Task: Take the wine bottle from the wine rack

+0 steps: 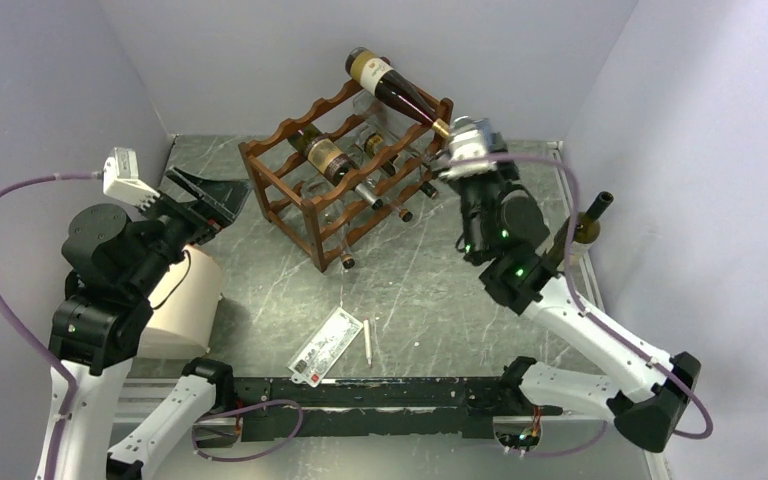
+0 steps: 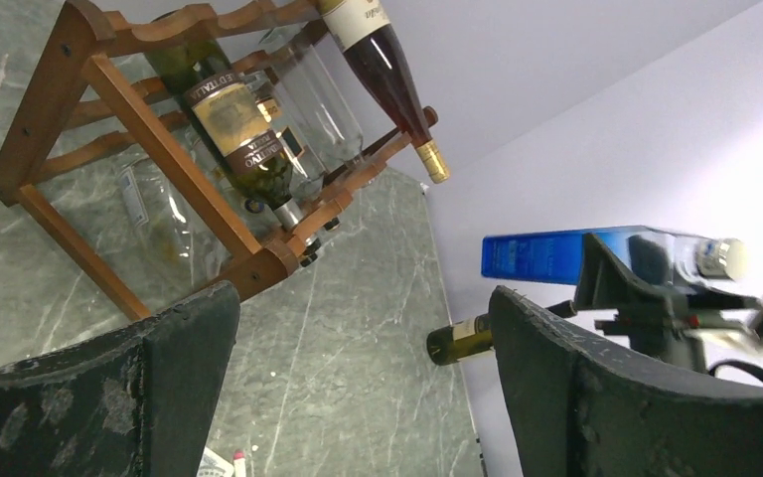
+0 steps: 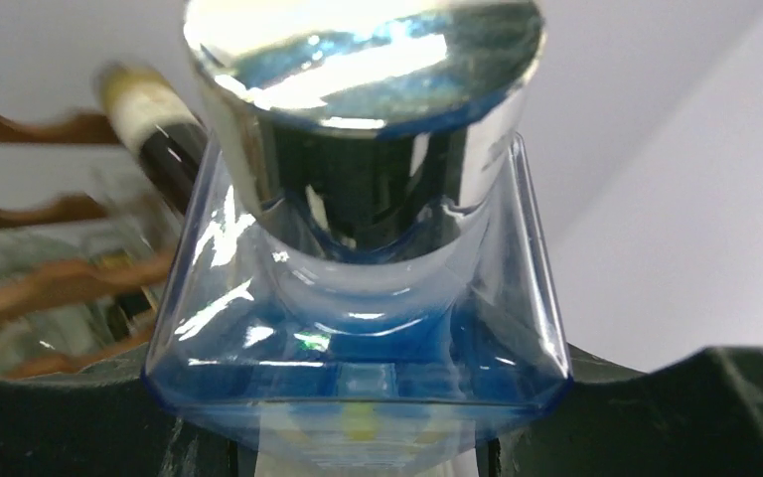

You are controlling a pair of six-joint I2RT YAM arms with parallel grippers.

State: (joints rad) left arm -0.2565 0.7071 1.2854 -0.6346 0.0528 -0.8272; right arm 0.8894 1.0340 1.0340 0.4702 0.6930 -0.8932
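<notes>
The reddish-brown wine rack [image 1: 345, 175] stands at the back middle, also in the left wrist view [image 2: 159, 159]. A dark red bottle [image 1: 390, 88] lies on its top tier and a green labelled bottle [image 1: 325, 158] on a lower tier. My right gripper [image 1: 472, 168] is shut on a clear blue square bottle with a silver cap [image 3: 358, 328], held in the air just right of the rack and apart from it [image 2: 556, 256]. My left gripper [image 1: 210, 195] is open and empty left of the rack [image 2: 363, 328].
A green wine bottle [image 1: 585, 228] stands by the right wall. A cream cylinder [image 1: 185, 300] sits by the left arm. A printed card [image 1: 327, 345] and a pen [image 1: 367, 340] lie near the black rail [image 1: 380, 395] at the front.
</notes>
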